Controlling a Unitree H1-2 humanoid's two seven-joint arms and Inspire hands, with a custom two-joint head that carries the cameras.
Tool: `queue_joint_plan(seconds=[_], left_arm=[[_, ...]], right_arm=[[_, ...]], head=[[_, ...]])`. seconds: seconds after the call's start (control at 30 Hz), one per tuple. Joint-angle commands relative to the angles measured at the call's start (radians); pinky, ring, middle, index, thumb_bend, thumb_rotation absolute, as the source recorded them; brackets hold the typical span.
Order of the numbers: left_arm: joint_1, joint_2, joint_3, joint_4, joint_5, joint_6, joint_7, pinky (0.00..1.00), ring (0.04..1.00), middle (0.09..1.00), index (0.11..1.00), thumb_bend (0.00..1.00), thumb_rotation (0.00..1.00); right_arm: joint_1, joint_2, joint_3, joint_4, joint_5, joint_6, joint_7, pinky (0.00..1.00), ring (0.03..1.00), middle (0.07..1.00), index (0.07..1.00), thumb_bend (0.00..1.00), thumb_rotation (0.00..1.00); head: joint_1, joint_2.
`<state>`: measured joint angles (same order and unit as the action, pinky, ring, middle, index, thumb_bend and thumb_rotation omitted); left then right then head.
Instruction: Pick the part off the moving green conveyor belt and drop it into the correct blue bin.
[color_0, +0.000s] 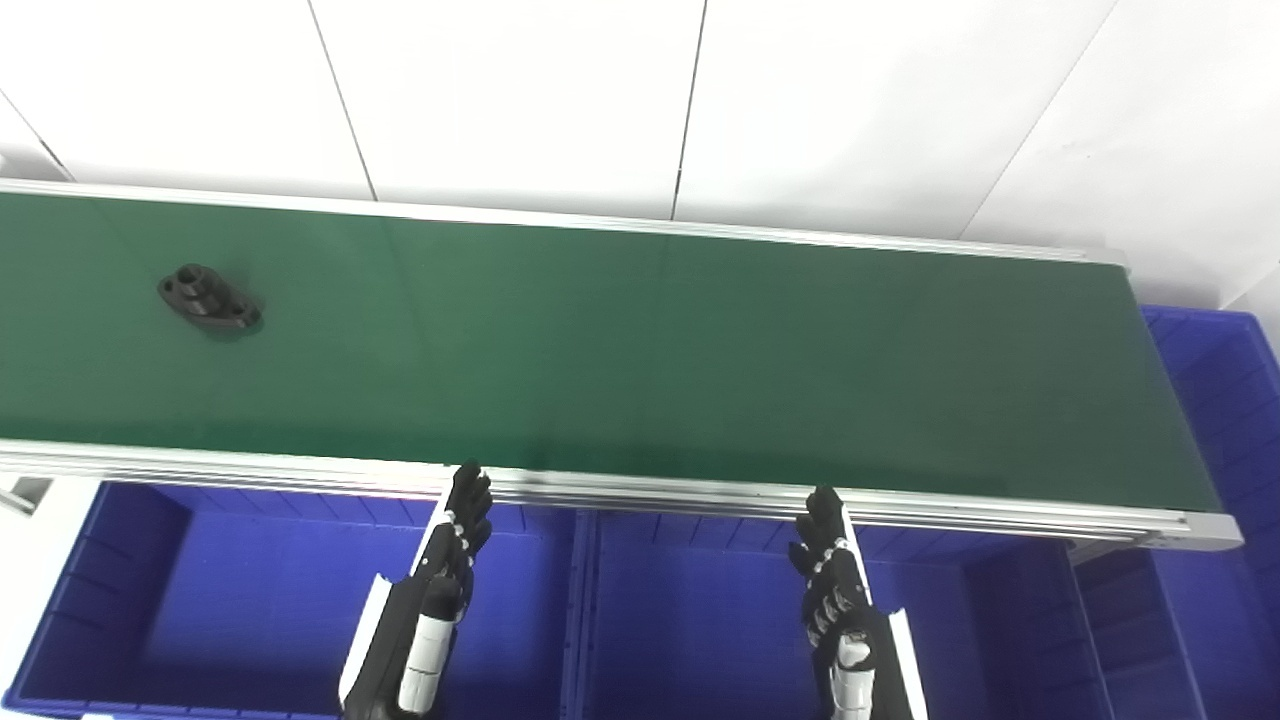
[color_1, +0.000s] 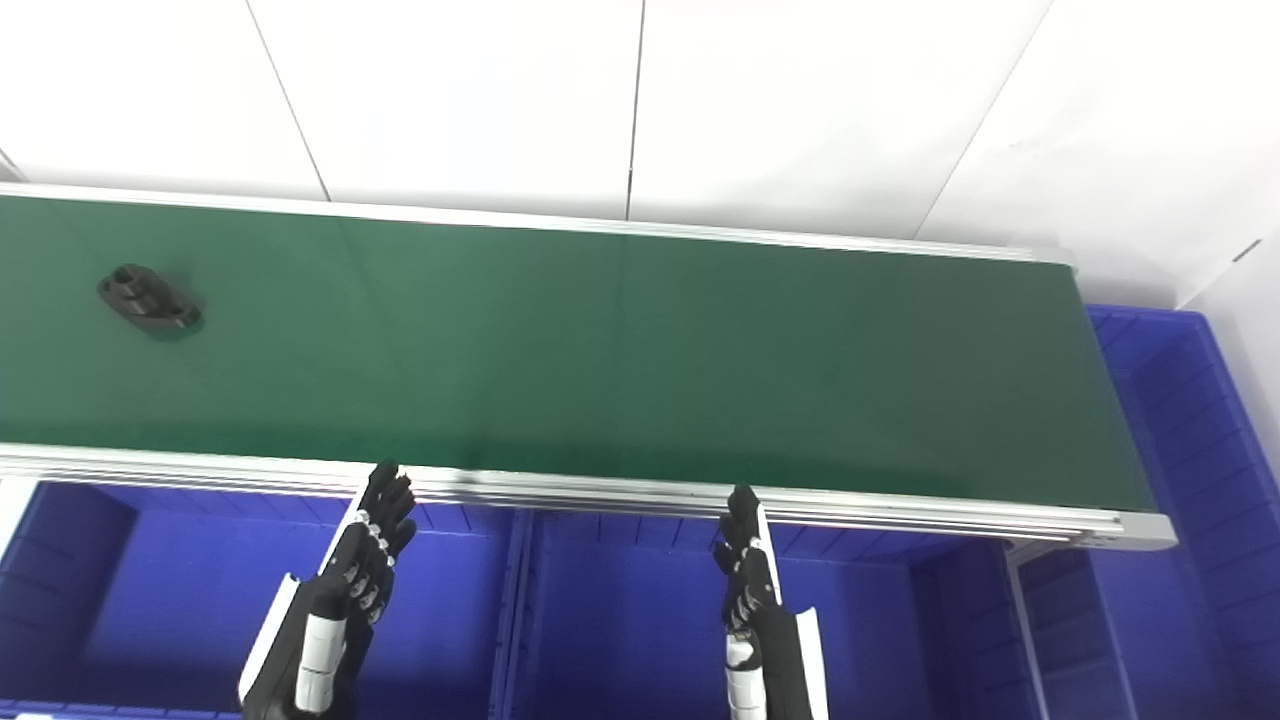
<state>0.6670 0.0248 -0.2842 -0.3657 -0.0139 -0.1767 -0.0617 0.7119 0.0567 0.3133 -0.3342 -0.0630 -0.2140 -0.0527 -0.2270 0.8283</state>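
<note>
Waiting below the belt (color_0: 640, 340), the left hand (color_0: 455, 545) and right hand (color_0: 830, 570) hang empty, fingers straight. The part (color_0: 210, 300) sits far left on it; best reach early with the left.

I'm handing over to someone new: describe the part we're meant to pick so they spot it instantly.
Start at the long green conveyor belt running across the view, above the blue bins. Follow it to its far left end: the part lies there, well away from both hands. It is a small black oval flange with a raised round hub, the only object on the belt.
</note>
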Motion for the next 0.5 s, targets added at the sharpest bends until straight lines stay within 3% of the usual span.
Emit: queue_joint_plan(seconds=[0.0,0.4,0.47], left_arm=[[0.007,0.005,0.004,-0.028,0.001,-0.014,-0.005,1.00,1.000,1.000,1.000,0.78,0.99],[0.012,0.019,0.003,-0.014,-0.009,-0.028,-0.012,1.00,1.000,1.000,1.000,0.75,1.00],[0.010,0.018,0.006,-0.005,0.001,-0.034,-0.008,1.00,1.000,1.000,1.000,0.76,1.00]], right_arm=[[0.016,0.017,0.023,-0.016,-0.004,-0.056,0.009,1.00,1.000,1.000,1.000,0.96,1.00],[0.024,0.021,0.029,0.001,0.000,-0.065,0.004,1.00,1.000,1.000,1.000,0.98,1.00],[0.019,0.021,0.028,0.010,0.002,-0.073,0.004,1.00,1.000,1.000,1.000,0.98,1.00]], head=[[-0.003,0.002],[0.004,-0.032],[0.036,-0.040]])
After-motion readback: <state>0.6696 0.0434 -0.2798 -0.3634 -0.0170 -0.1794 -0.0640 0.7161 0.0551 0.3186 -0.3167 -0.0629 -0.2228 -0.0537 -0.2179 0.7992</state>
